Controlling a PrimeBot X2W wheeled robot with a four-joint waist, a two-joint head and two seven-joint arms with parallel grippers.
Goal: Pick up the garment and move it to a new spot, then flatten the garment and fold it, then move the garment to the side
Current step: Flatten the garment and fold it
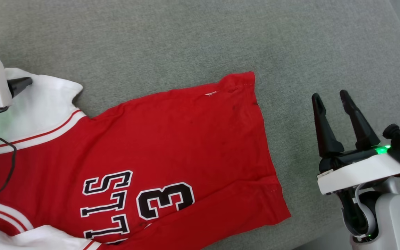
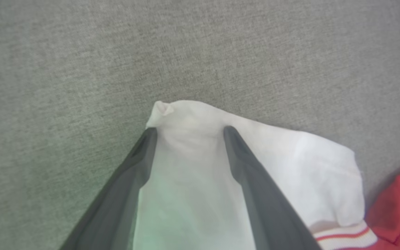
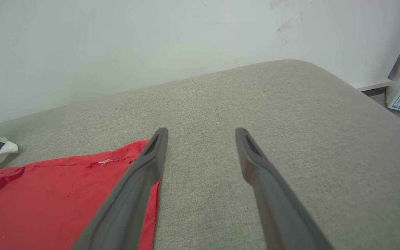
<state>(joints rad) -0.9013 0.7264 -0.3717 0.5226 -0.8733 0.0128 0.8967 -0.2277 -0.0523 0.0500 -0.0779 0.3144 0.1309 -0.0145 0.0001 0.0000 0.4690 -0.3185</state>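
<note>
Red jersey T-shirt point(image 1: 172, 139) on grey cushion point(image 1: 186, 41), centre to 8 o'clock. Soft, light, limp: pinch white sleeve point(image 2: 307, 166) or hem corner point(image 1: 250, 76). Left gripper point(image 2: 190, 130) wide over sleeve, 10 o'clock; right gripper point(image 1: 330, 94) wide, empty, 3 o'clock.

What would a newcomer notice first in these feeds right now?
The red jersey spread across the grey cushion grabs the eye first, with its black number 3 low in the head view. Next, the left claw stands open over the white sleeve at the jersey's left end. The right claw hangs open beside the hem on the right.
</note>
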